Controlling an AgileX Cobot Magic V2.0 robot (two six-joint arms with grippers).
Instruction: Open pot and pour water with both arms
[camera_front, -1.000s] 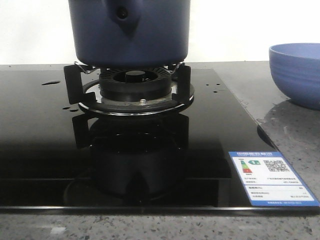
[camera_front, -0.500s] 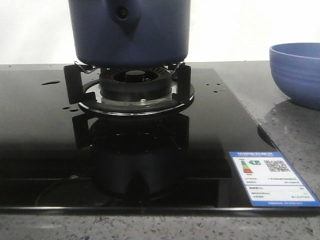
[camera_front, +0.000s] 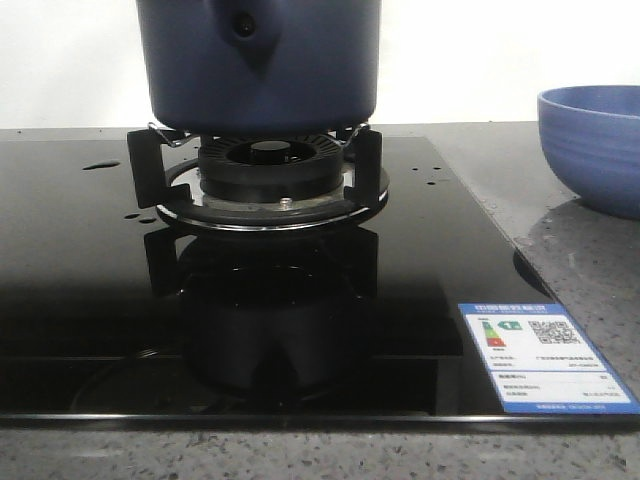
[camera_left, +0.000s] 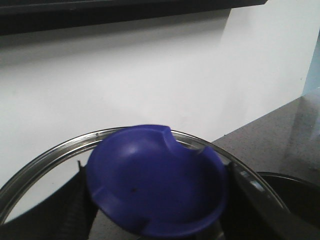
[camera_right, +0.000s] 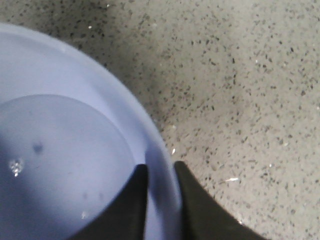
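The dark navy pot stands on the burner; its top is cut off by the view's edge. Neither gripper shows in the front view. In the left wrist view my left gripper is shut on the blue knob of a glass lid, held up in front of a white wall. My right gripper is shut on the rim of the lighter blue bowl, one finger inside and one outside. The bowl is at the right. Small drops of water lie on the glass hob.
The black glass hob has a burner ring and black pot supports under the pot. A blue-and-white energy label is stuck at its front right corner. Speckled grey counter surrounds the hob and lies under the bowl.
The bowl at the right has shifted very slightly upward in the front view. The pot has not moved.
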